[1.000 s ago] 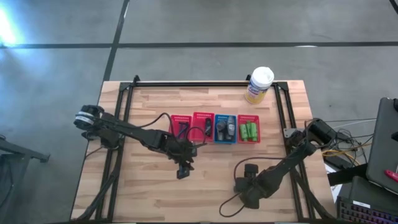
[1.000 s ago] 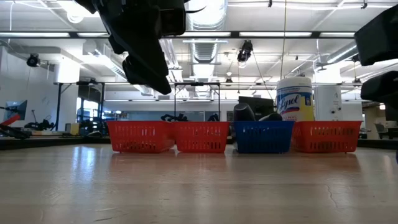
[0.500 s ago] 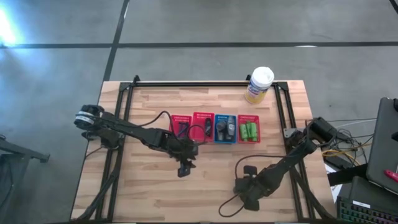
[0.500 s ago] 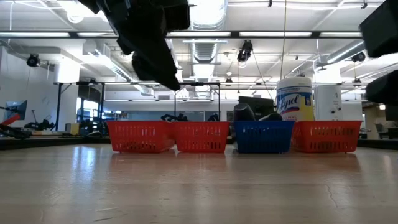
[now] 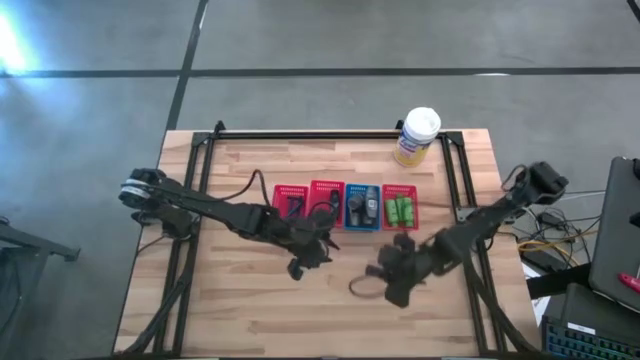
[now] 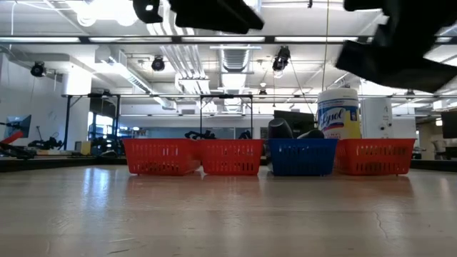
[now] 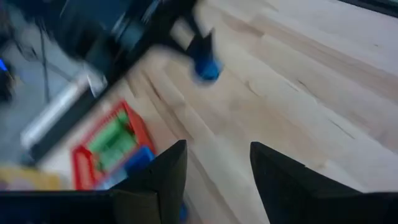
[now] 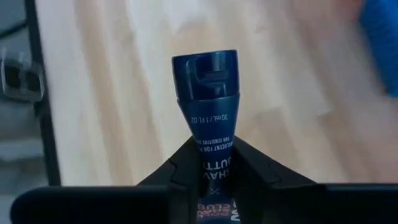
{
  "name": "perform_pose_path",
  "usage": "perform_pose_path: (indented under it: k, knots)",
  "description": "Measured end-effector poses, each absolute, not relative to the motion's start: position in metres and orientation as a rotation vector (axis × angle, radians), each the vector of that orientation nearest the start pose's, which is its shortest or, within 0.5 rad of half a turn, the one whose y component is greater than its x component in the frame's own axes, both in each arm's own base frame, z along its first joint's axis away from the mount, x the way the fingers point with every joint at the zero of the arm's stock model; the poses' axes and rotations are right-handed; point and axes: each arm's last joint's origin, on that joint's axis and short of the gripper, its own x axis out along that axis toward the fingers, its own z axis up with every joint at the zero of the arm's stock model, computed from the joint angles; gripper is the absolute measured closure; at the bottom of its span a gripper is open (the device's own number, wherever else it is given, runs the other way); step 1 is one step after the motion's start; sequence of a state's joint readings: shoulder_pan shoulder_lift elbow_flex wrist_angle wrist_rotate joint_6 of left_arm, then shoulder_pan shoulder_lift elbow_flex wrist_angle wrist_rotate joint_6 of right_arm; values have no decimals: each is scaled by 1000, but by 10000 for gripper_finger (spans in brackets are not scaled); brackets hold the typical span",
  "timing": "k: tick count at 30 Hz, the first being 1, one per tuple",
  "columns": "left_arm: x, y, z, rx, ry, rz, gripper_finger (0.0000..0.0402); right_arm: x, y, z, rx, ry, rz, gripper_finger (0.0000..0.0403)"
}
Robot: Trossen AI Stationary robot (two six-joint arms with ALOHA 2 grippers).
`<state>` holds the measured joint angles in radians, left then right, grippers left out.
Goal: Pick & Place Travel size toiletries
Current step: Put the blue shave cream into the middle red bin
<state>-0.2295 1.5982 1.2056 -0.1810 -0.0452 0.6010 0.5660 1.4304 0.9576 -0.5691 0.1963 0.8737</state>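
Note:
Four small mesh baskets stand in a row at mid-table: two red ones [image 5: 291, 203] [image 5: 327, 200], a blue one [image 5: 363, 208] with dark tubes, and a red one [image 5: 401, 210] with green bottles [image 7: 112, 138]. My right gripper [image 5: 392, 262] hovers in front of them, shut on a dark blue tube [image 8: 206, 93]. The left wrist view shows that tube's cap [image 7: 208, 68] farther off. My left gripper [image 5: 310, 256] hangs open and empty above the table, just left of the right one. My right gripper pinches the tube's flat printed body [image 8: 215, 167] between its two fingers, behind the tapering shoulder. The tube lies along the fingers and sticks out past their tips, cap [image 8: 205, 73] foremost. It is lifted clear of the table.
A yellow canister with a white lid [image 5: 417, 136] stands at the far right behind the baskets. Black frame rails [image 5: 200, 160] run along the table's left, right and far sides. A black cable loop [image 5: 362, 286] hangs by the right arm. Bare wood lies in front of the baskets.
My right arm has swung from the table's near right toward the baskets and has turned. In the low view it has come in from the right edge. My left gripper has gone up and toward the right edge, its fingers leaving the top of the low view.

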Motion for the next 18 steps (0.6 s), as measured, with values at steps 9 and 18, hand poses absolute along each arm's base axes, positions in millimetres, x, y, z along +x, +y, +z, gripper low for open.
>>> perform_pose_path:
  k: [9, 18]
  knots:
    - [371, -82, 276, 844, 363, -268, 220, 242, 106, 247, 495, 926, -121, 321]
    - [386, -81, 271, 875, 327, -243, 220, 245, 102, 249, 503, 925, -102, 345]
